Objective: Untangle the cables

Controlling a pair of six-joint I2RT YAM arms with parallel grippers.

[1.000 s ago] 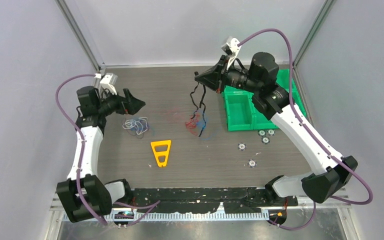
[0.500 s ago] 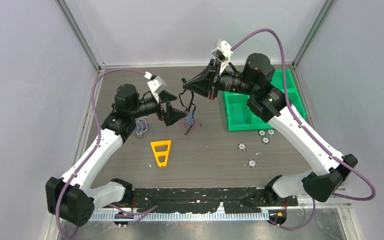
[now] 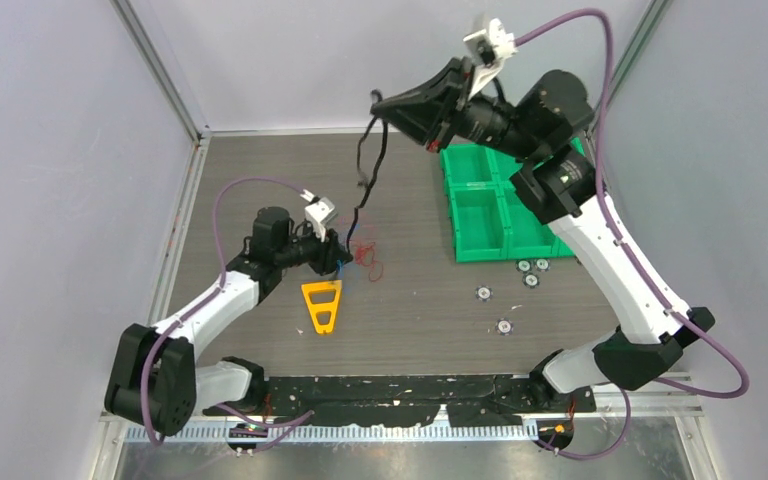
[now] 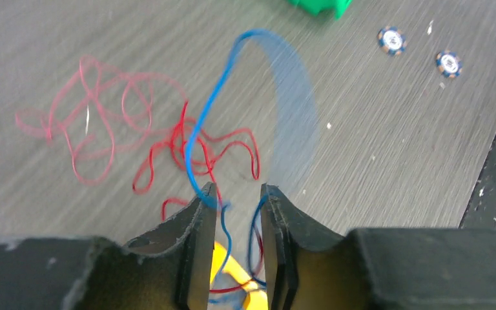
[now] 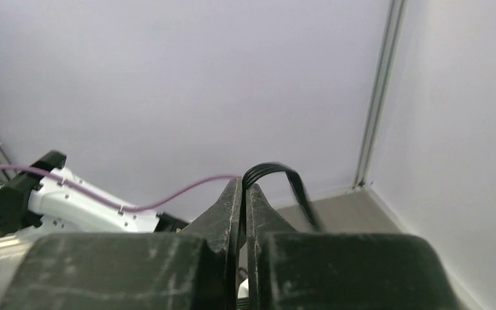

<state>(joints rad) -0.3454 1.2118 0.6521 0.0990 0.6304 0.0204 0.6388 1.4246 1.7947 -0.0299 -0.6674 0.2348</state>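
Observation:
My right gripper [image 3: 378, 102] is raised high over the back of the table and shut on a black cable [image 3: 365, 170], which hangs down toward the tangle. In the right wrist view the black cable [image 5: 274, 168] loops out above the closed gripper [image 5: 244, 184]. My left gripper [image 3: 340, 258] is low at the tangle of red cable [image 3: 367, 256] and blue cable. In the left wrist view that gripper [image 4: 236, 194] stands narrowly open with blue cable [image 4: 197, 139] strands running between the jaws and touching the left fingertip [image 4: 205, 197]. Red cable [image 4: 103, 123] lies spread on the table beyond.
A yellow triangular frame [image 3: 322, 303] lies just below the left gripper. Green bins [image 3: 485, 205] stand at the back right under the right arm. A few small round discs [image 3: 530, 272] lie in front of the bins, two of them showing as discs [image 4: 392, 40] in the left wrist view.
The left arm swung right from the table's left side, came down onto the tangle, and its jaws narrowed. The right arm lifted the black cable higher, pulling it up out of the pile.

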